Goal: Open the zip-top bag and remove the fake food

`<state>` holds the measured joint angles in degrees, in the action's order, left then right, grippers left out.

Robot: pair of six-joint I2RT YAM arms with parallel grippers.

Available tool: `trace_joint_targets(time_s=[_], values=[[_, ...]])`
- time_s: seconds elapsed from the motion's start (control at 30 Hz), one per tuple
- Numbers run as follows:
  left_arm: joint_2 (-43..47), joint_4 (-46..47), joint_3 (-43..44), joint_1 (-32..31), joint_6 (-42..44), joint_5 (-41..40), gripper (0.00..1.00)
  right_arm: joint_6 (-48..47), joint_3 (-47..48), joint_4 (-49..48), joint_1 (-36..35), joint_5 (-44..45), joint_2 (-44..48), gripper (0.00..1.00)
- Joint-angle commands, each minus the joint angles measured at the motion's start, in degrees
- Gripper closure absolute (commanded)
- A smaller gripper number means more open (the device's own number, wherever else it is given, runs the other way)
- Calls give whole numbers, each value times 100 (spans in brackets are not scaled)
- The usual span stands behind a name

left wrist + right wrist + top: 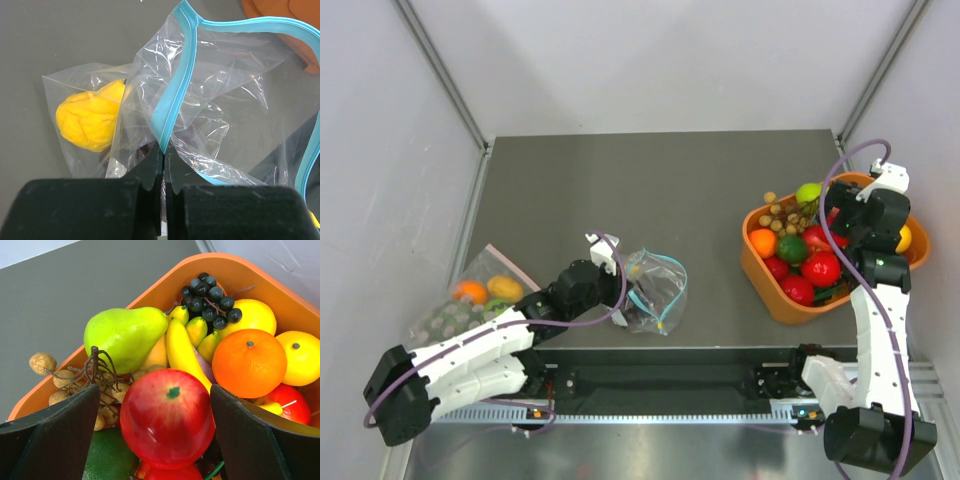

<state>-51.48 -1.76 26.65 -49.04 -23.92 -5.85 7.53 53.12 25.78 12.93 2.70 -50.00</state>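
Near the table's (620,190) front edge, the left gripper (163,155) is pinched tight on the teal strip (172,95) of the zip-top bag (220,100), whose mouth gapes open; a yellow lemon (87,120) lies inside it. Over the orange bin (150,295) at the right, the right gripper (154,392) stands wide, a red apple (167,417) between its fingers.

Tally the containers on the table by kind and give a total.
Clear plastic bags: 2 (the zip-top bag with the teal strip, the pink-edged bag)
Tubs: 1 (the orange tub holding fruit)
Total: 3
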Motion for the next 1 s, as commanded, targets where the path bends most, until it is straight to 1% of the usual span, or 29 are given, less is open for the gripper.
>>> trace_joint_targets(time_s=[0.0,0.2,0.3,0.37,0.4,0.5,0.57,0.6,0.63,0.7,0.73,0.77,0.8,0.83,0.9,0.93,0.97], values=[[51,53,-20,34,54,-39,100,12,154,-188,69,-33,51,11],[182,-26,6,34,63,-31,100,12,251,-108,78,99,402,10],[279,-70,33,34,63,-48,100,20,418,-3,70,-93,587,10],[332,-131,41,34,63,-48,100,82,541,50,61,-557,701,11],[358,-158,50,34,63,-48,100,195,576,41,61,-978,719,12],[411,-211,50,34,54,-66,100,415,576,-64,-158,-1455,842,14],[437,-228,68,34,46,-74,100,451,699,-64,-667,-1396,851,14],[411,-228,85,34,46,-57,100,451,734,-38,-921,-1134,817,15],[420,-237,94,34,46,-57,100,451,787,6,-1559,-957,764,15],[394,-246,112,34,37,-66,100,451,866,50,-2204,-641,624,15],[394,-255,121,34,28,-48,100,469,910,-2,-2833,-343,475,15],[376,-255,129,34,28,-57,100,495,902,-46,-3153,-288,395,16],[385,-255,129,34,19,-57,100,504,910,-82,-3461,61,194,17],[376,-255,129,34,2,-66,100,521,910,-160,-4073,177,70,18],[376,-281,129,34,-7,-101,100,557,945,-231,-4700,405,-359,20],[376,-281,121,34,-16,-110,100,583,963,-318,-5277,407,-518,21],[359,-290,121,34,-25,-127,100,644,980,-380,-5544,355,-685,22]])
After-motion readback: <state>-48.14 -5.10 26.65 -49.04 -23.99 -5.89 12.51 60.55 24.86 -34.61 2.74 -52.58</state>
